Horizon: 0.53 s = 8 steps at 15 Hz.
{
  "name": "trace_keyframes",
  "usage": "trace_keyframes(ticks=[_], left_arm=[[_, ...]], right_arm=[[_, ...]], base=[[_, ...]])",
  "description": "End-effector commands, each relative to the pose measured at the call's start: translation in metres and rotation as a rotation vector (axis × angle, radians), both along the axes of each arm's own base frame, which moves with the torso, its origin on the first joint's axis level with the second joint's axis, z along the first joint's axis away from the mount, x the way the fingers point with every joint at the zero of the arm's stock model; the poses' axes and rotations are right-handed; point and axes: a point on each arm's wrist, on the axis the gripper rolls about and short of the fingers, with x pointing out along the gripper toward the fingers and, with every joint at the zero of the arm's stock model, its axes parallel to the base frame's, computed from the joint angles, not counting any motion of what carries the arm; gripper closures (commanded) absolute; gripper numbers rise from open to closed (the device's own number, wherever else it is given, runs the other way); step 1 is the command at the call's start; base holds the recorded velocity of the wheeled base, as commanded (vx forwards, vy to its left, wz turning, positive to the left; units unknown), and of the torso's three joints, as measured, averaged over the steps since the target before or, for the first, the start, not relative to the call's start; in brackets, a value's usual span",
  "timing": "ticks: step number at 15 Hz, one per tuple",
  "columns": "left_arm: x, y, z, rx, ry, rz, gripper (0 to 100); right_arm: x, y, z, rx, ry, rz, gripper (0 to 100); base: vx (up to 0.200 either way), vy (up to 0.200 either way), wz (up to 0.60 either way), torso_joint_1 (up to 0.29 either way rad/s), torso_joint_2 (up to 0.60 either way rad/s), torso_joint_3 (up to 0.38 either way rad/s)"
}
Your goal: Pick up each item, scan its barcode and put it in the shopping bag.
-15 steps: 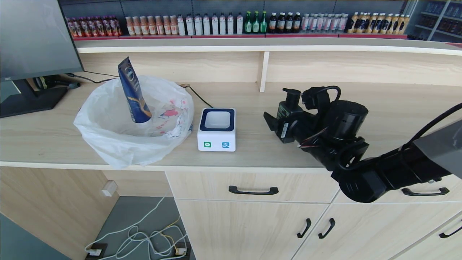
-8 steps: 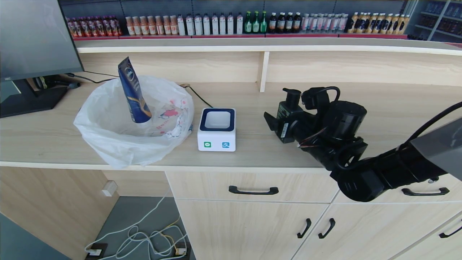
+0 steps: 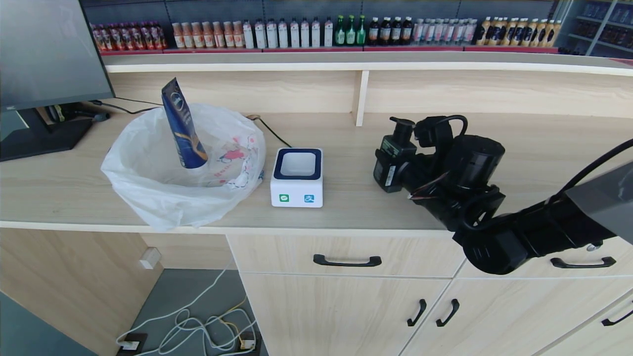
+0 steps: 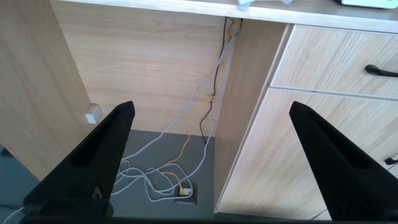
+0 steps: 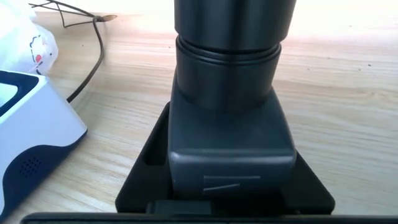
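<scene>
While our right gripper [image 3: 389,172] clamps the upright bottle [image 3: 394,148] at centre-right, we see the scanner [image 3: 296,177] left of it, mid-frame; our left gripper [image 4: 210,109] hangs wide open, empty.

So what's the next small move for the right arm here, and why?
Probably a short lift straight up. The right end effector is closed on the dark bottle, which stands on the counter, gripped but not yet raised. The scanner sits between it and the shopping bag, so lifting first lets the bottle travel over the scanner.
</scene>
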Motion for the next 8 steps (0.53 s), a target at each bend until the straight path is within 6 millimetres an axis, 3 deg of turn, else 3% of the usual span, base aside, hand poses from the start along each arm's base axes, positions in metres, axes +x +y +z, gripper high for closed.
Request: trace_keyframes(ticks=[1, 5, 8], left_arm=[[0.000, 0.000, 0.000, -0.001, 0.000, 0.000, 0], [0.000, 0.000, 0.000, 0.001, 0.000, 0.000, 0], [0.000, 0.000, 0.000, -0.001, 0.000, 0.000, 0]], right_arm=[[-0.002, -0.001, 0.004, 0.000, -0.011, 0.000, 100], [-0.004, -0.002, 0.008, -0.008, -0.022, -0.002, 100], [-0.013, -0.006, 0.026, -0.006, -0.062, -0.003, 100]], base=[[0.000, 0.000, 0.00, 0.000, 0.00, 0.000], [0.000, 0.000, 0.00, 0.000, 0.00, 0.000], [0.000, 0.000, 0.00, 0.000, 0.00, 0.000]])
